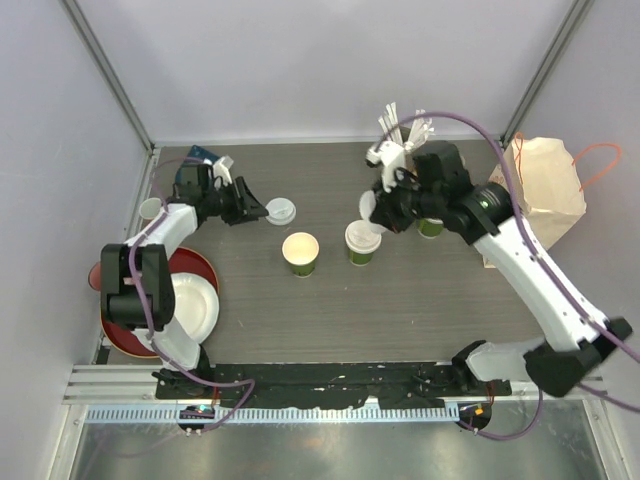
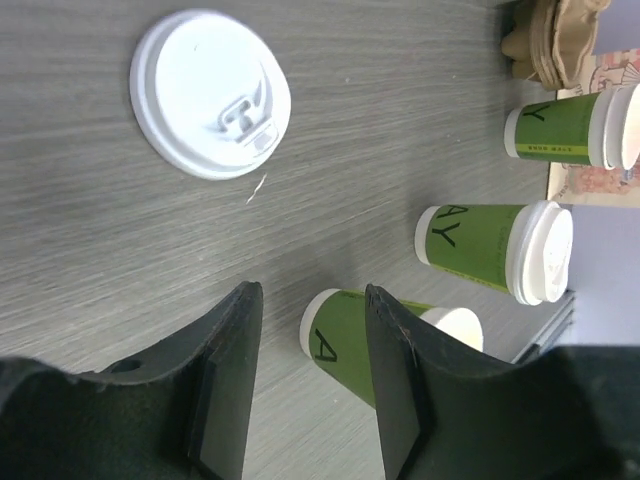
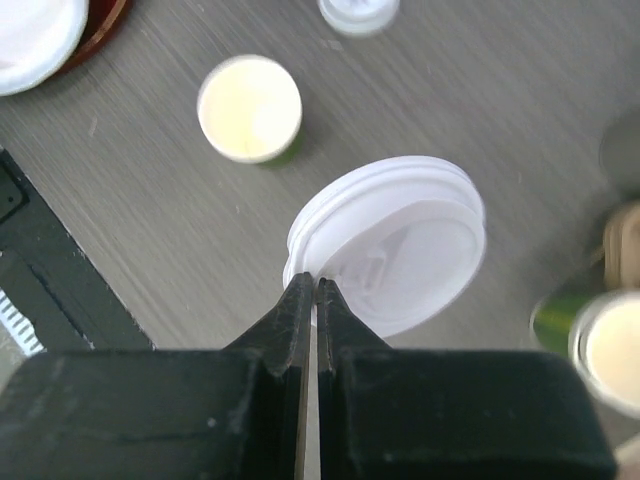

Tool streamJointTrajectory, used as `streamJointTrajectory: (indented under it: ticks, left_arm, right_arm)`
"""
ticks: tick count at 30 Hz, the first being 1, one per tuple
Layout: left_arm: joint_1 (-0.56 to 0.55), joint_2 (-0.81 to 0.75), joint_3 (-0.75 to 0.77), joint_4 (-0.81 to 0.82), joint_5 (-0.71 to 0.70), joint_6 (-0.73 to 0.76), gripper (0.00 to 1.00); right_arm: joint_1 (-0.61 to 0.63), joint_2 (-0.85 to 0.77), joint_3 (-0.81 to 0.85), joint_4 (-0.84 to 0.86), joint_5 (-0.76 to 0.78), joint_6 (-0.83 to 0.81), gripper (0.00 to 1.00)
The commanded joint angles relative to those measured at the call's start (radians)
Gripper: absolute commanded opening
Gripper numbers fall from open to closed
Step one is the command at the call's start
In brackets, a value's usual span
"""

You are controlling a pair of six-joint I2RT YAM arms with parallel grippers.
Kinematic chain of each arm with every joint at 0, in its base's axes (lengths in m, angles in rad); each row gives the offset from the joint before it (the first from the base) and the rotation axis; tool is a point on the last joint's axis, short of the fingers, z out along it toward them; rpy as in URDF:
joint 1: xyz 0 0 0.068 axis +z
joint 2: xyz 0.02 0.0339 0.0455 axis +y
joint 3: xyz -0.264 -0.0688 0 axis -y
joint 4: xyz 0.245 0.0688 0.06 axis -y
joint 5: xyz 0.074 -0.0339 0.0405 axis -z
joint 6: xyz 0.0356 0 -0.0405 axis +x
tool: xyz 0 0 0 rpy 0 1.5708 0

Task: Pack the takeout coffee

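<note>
A loose white lid (image 1: 281,210) (image 2: 210,92) lies flat on the table just ahead of my left gripper (image 1: 255,211) (image 2: 312,295), which is open with nothing between its fingers. An uncovered green cup (image 1: 300,252) (image 3: 250,108) stands mid-table. To its right a lidded green cup (image 1: 362,242) (image 2: 490,250) stands. My right gripper (image 1: 385,215) (image 3: 317,282) is shut on the rim of a second white lid (image 1: 368,205) (image 3: 390,245), held up beside that cup. Behind the right arm stands a further green cup (image 1: 431,228) (image 3: 610,340), open in the right wrist view.
A brown paper bag (image 1: 545,190) stands at the right edge. A holder of white cutlery (image 1: 400,135) is at the back. A cardboard cup carrier (image 2: 555,40) lies near the far cups. A red plate (image 1: 195,265) with white plates (image 1: 190,305) sits at the left, and a small cup (image 1: 150,208) by the wall.
</note>
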Motion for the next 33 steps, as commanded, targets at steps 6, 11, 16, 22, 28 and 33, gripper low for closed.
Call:
streamJointTrajectory:
  ticks: [6,11,16,22,28,33]
  left_arm:
    - [0.007,-0.160,0.195,-0.360,-0.075,0.269,0.51]
    - [0.010,-0.212,0.165,-0.366,-0.098,0.326,0.50]
    - [0.021,-0.227,0.143,-0.368,-0.115,0.357,0.51]
    - [0.053,-0.214,0.134,-0.365,-0.089,0.355,0.51]
    - [0.054,-0.204,0.122,-0.356,-0.068,0.346,0.53]
    - [0.054,-0.218,0.113,-0.340,-0.068,0.348,0.55]
  right_arm:
    - [0.303,0.508,0.551,-0.308,0.162,-0.329,0.01]
    - [0.354,0.707,0.808,-0.475,0.166,-0.571,0.01]
    - [0.394,0.809,0.839,-0.547,0.149,-0.777,0.01]
    - [0.440,0.910,0.892,-0.612,0.233,-0.878,0.01]
    - [0.466,0.942,0.858,-0.610,0.254,-0.905,0.01]
    - [0.469,0.932,0.813,-0.612,0.256,-0.902,0.01]
